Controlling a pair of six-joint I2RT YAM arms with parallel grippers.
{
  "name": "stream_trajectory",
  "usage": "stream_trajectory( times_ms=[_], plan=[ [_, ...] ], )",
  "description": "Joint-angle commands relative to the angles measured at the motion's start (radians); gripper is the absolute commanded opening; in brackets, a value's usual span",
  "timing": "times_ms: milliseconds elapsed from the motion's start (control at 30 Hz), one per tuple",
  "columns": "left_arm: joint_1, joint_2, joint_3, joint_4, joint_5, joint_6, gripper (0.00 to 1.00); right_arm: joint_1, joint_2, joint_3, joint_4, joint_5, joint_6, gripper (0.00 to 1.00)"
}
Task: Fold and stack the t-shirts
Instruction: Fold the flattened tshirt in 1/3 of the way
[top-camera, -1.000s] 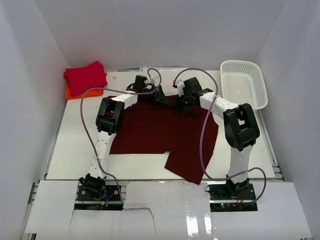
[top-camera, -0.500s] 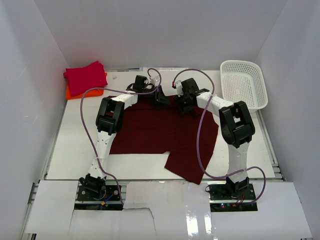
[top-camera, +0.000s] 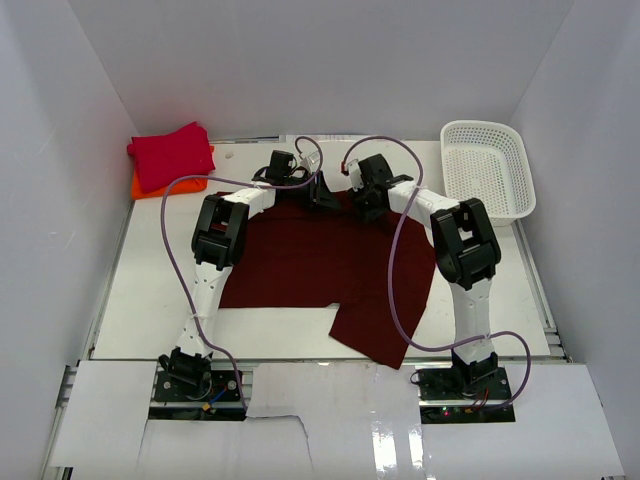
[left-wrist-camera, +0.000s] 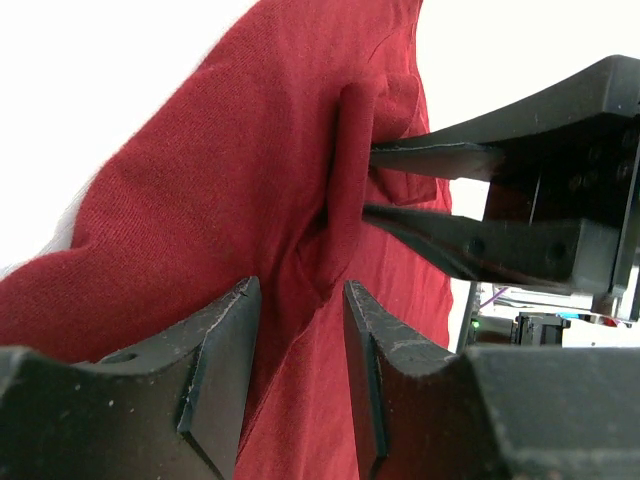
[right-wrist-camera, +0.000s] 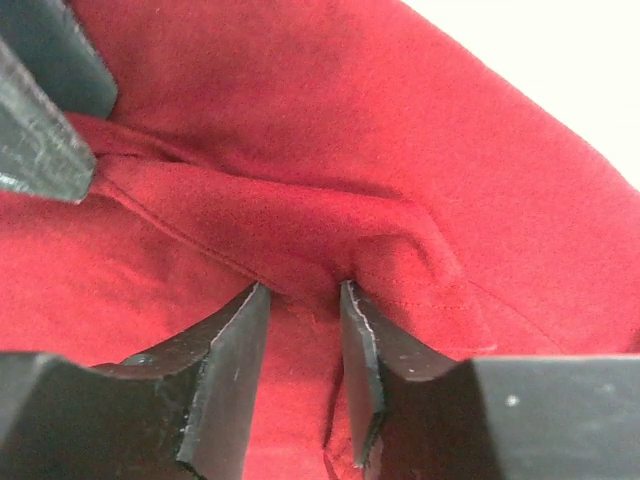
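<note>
Toward the far edge of the worktop (top-camera: 150, 290), the maroon t-shirt (top-camera: 320, 270) is straddled by the left gripper (left-wrist-camera: 300, 290) — hold cannot be told — and the closing right gripper (right-wrist-camera: 303, 292); deep pinching is advised.

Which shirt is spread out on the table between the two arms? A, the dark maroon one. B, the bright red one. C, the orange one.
A: the dark maroon shirt lies spread open there, while the bright red shirt sits folded on the orange shirt in the far left corner.
</note>
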Motion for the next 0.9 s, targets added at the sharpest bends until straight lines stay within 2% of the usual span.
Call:
stream_trajectory(
  times_ms=[0,33,333,667,867],
  plan=[
    [-0.009,0.014,-0.005,-0.071,-0.02,0.033,0.5,0.006,0.017,0.054,0.011,0.02,-0.016,0.37],
    [-0.01,0.014,-0.005,-0.071,-0.019,0.031,0.5,0.004,0.018,0.054,0.013,0.022,-0.016,0.31],
    [-0.009,0.015,-0.006,-0.073,-0.019,0.033,0.5,0.004,0.006,0.057,-0.002,0.022,-0.021,0.08],
    [-0.009,0.015,-0.005,-0.071,-0.019,0.031,0.5,0.027,-0.08,0.029,-0.062,0.009,0.007,0.08],
    [-0.01,0.012,-0.003,-0.073,-0.019,0.031,0.5,0.05,-0.078,0.078,-0.146,-0.047,0.048,0.08]
  ],
)
